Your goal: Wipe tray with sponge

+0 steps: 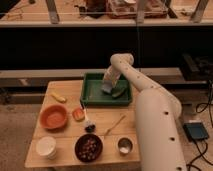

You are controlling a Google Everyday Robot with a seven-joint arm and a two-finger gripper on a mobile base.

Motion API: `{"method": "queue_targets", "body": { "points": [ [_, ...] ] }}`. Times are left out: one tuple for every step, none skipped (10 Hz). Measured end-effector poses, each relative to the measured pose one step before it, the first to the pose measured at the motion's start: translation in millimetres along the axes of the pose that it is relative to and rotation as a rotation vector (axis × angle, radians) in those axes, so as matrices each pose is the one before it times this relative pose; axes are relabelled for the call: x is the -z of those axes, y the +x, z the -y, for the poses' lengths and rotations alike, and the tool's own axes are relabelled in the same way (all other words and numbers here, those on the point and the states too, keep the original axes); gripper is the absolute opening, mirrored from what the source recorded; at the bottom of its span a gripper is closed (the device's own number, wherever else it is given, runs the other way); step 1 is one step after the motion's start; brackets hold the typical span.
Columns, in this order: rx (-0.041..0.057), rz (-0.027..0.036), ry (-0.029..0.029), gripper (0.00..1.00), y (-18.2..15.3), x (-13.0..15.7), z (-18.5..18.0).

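The dark-green tray (95, 96) lies at the back of the wooden table. My gripper (107, 89) reaches down into the tray's right half, its white arm coming in from the right. It is shut on the small pale blue-grey sponge (106, 91), which is pressed to the tray floor. An olive-green oblong item (119, 93) lies in the tray just right of the gripper.
On the table in front of the tray are an orange-red bowl (53, 116), a small orange chunk (78, 114), a yellow item (59, 97), a white cup (46, 147), a dark bowl of nuts (89, 147), a small metal cup (124, 145) and a thin stick (115, 125).
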Motion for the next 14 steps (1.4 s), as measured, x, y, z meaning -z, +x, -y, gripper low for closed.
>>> {"method": "queue_targets", "body": {
  "points": [
    [-0.02662,-0.00996,0.03975,0.15,4.62,0.21,6.39],
    [-0.03248,-0.00248,0.05265,0.15,3.24,-1.01,5.36],
    [-0.05960,0.01242,0.08486,0.15,3.27,-3.64,4.84],
    [-0.03709,0.01642,0.04898,0.15,-2.16,-6.57,7.73],
    [-0.01302,0.01502,0.02106,0.15,-5.86,-6.80,6.37],
    [-0.00646,0.01786,0.01704,0.15,-9.33,-8.35,7.57],
    [-0.00165,0.02338,0.01179,0.15,-13.05,-10.49,5.66],
    [0.00517,0.02046,0.00711,0.15,-11.74,-7.31,5.03],
    [0.01925,0.02431,-0.00030,0.15,-14.62,-6.66,3.89],
    [0.02486,0.02349,-0.00710,0.15,-13.73,-1.17,-1.99],
    [0.02495,0.02050,-0.00909,0.15,-12.00,1.58,-5.00],
    [0.02176,0.01536,-0.00724,0.15,-8.79,4.03,-4.74],
    [0.03778,0.01736,-0.01878,0.15,-10.72,6.57,-5.07],
    [0.03308,0.00868,-0.02672,0.15,-4.41,4.88,-4.03]
  ]
}}
